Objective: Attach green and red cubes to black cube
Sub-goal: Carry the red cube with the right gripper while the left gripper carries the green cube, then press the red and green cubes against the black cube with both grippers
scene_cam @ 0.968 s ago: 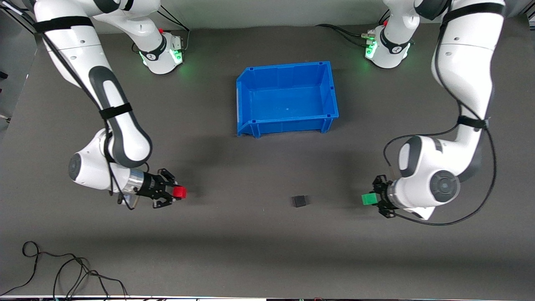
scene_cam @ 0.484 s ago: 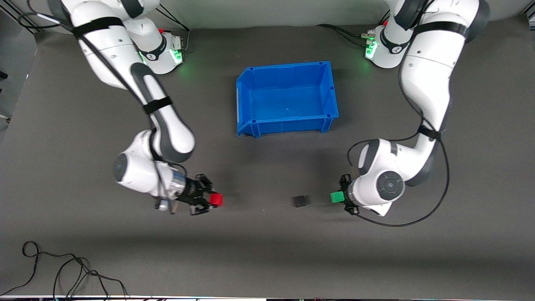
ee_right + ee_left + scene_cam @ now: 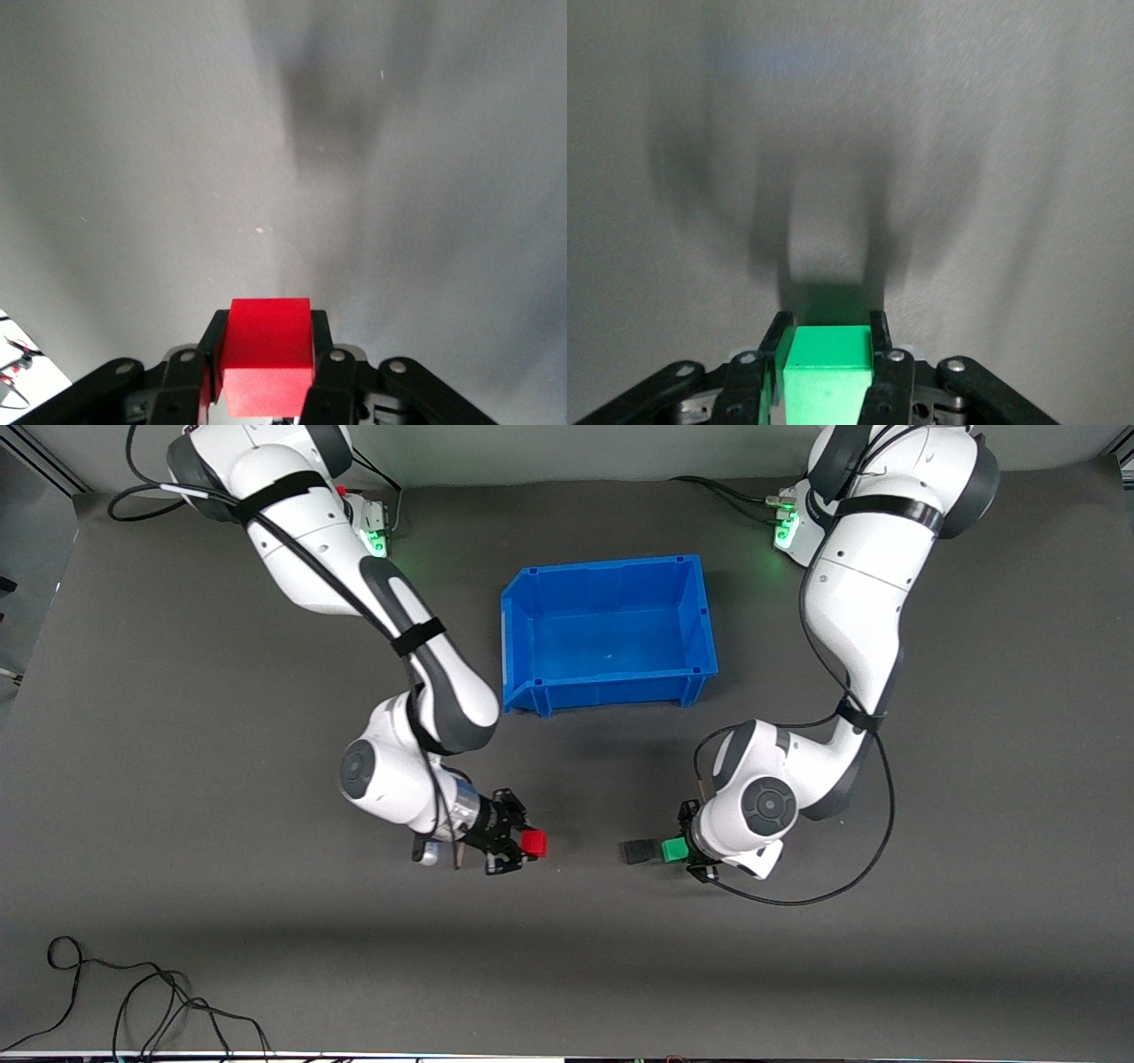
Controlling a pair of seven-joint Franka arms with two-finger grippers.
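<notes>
The black cube [image 3: 634,852] rests on the dark table, nearer the front camera than the blue bin. My left gripper [image 3: 678,850] is shut on the green cube [image 3: 674,850] and holds it low, right beside the black cube on the left arm's side, touching or nearly so. In the left wrist view the green cube [image 3: 828,367] sits between the fingers [image 3: 879,341]. My right gripper [image 3: 528,844] is shut on the red cube [image 3: 532,843], well above the table, a clear gap from the black cube on the right arm's side. The right wrist view shows the red cube [image 3: 266,354] in the jaws.
The blue bin [image 3: 607,567] stands empty at the table's middle, toward the robot bases. Loose black cables [image 3: 133,1001] lie at the table's edge nearest the front camera, toward the right arm's end.
Both arms have swung inward toward the black cube, each carrying its cube. The green cube has come up against the black cube; the red cube has closed much of its gap.
</notes>
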